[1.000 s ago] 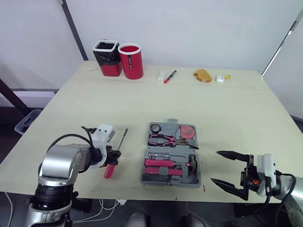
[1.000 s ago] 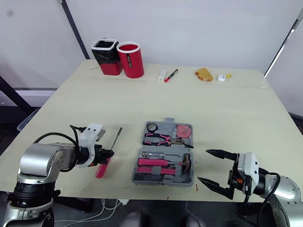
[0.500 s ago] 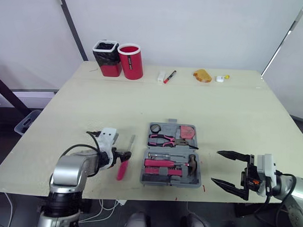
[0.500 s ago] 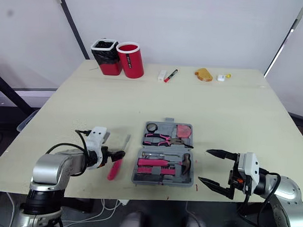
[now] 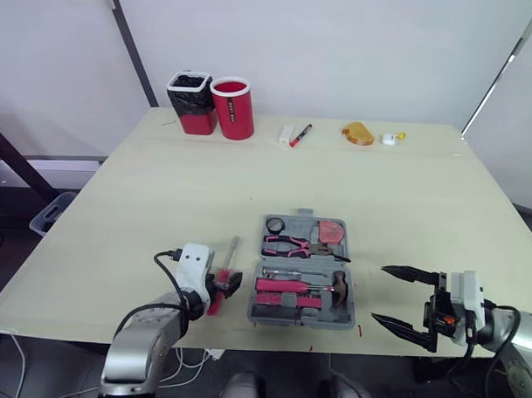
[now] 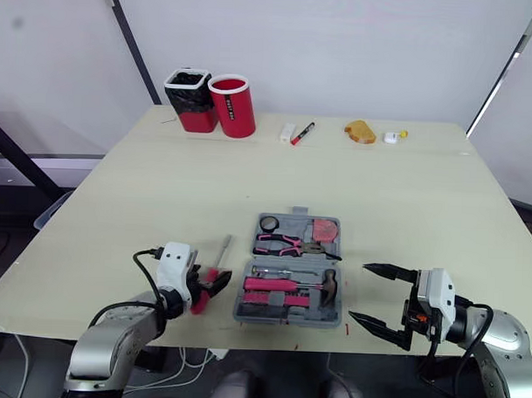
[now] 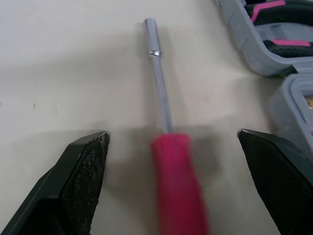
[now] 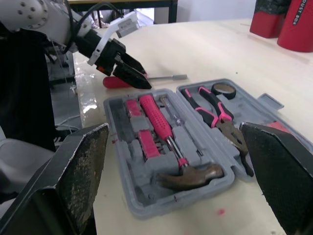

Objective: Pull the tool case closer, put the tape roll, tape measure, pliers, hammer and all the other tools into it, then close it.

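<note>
The grey tool case (image 5: pixel 266 311) lies open near the table's front edge. It holds pink-handled pliers (image 5: pixel 295 245), a tape roll (image 5: pixel 275 224), a pink tape measure (image 5: pixel 330 230) and a hammer (image 5: pixel 337 284). A screwdriver (image 7: pixel 178 181) with a red handle lies on the table just left of the case, its metal shaft (image 5: pixel 232 248) pointing away from me. My left gripper (image 5: pixel 228 283) is open, with a finger on each side of the handle and neither touching it. My right gripper (image 5: pixel 379 295) stands open and holds nothing, to the right of the case.
At the back of the table stand a red cup (image 5: pixel 232 108) and a black-and-red container (image 5: pixel 190 102). Further right along the back lie a marker (image 5: pixel 298 135), an orange object (image 5: pixel 357 132) and a small white item (image 5: pixel 389 139). The case sits close to the table's front edge.
My left gripper carried the screwdriver right toward the case, then opened and left it on the table. The right gripper has not moved.
</note>
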Robot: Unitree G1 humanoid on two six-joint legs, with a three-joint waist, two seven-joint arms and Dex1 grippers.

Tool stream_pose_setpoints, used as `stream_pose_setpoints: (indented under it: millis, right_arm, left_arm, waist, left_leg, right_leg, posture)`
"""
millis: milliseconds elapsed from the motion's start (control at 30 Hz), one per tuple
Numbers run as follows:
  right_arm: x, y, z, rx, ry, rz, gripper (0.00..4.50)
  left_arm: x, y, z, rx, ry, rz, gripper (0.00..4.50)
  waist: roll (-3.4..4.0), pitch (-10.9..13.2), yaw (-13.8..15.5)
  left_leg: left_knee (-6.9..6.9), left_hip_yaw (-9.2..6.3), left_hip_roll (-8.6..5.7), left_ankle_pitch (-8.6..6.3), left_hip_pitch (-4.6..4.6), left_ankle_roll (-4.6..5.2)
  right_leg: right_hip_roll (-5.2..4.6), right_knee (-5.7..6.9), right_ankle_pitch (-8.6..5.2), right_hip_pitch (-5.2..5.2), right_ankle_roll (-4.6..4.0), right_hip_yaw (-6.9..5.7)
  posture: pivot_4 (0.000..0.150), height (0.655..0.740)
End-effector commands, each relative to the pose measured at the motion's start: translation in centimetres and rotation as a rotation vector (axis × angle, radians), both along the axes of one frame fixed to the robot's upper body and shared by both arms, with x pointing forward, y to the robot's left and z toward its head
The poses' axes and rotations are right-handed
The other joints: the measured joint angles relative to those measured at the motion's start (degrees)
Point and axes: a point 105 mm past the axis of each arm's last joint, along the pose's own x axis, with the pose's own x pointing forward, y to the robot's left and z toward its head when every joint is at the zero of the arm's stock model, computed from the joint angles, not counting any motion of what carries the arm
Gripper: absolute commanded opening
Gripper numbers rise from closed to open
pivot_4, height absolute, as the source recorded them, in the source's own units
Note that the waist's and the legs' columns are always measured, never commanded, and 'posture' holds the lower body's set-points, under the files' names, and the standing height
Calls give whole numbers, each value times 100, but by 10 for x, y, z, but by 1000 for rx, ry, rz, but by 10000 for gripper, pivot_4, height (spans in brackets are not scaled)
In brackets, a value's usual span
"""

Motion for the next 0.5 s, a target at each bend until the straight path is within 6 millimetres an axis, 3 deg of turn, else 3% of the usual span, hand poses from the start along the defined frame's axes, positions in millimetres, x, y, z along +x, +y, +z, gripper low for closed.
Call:
stream_pose_setpoints:
  millis: [33,100,200,300,333,367,433,500]
  right_arm:
    - [-2,-1,12,0,-46,6,45000]
    - [-2,-2,12,-2,-45,6,45000]
    - [-1,-1,12,-2,-45,8,45000]
    - [0,0,13,-1,-48,9,45000]
    - [1,0,13,-1,-48,9,45000]
    - [1,0,13,-1,-49,9,45000]
    - [0,0,13,0,-48,10,45000]
    - [0,1,12,1,-48,10,45000]
  left_arm:
    - [-5,-5,1,2,-12,19,44488]
    - [-8,-2,-3,14,5,56,44488]
    - [-9,-4,-7,21,8,62,37010]
    - [-8,-4,-9,32,3,64,20731]
    - [-7,-4,-9,31,2,70,18314]
    - [-7,-3,-10,28,3,76,11414]
    - [-7,-1,-10,27,3,78,6119]
    - [-6,0,-9,32,-1,78,6318]
  waist:
    - [0,0,-1]
    - [1,-1,-3]
    - [2,-1,-6]
    - [2,-1,-6]
    - [2,-1,4]
    - [3,-1,5]
    - [6,-3,7]
    - [10,-6,6]
  left_leg:
    - [0,0,0,0,0,0]
    - [0,0,0,0,0,0]
    - [-1,0,0,0,0,0]
    - [-1,0,0,0,0,0]
    - [-1,0,0,0,0,0]
    - [-1,0,0,0,0,0]
    - [-1,-1,0,0,0,0]
    - [-1,-1,0,0,0,0]
  right_leg:
    - [0,-1,0,0,0,0]
    - [0,-1,0,0,0,1]
    - [1,-2,-1,0,0,1]
    - [2,-2,-1,0,0,1]
    - [2,-3,-1,0,0,1]
    - [1,-4,-1,0,0,0]
    - [1,-5,-1,1,-1,-1]
    - [1,-5,-2,1,-3,-1]
  posture:
    - [1500,7400]
    - [1500,7400]
    - [1500,7400]
    - [1500,7400]
    - [1500,7400]
    - [1500,7400]
    - [1500,7400]
    - [1500,7400]
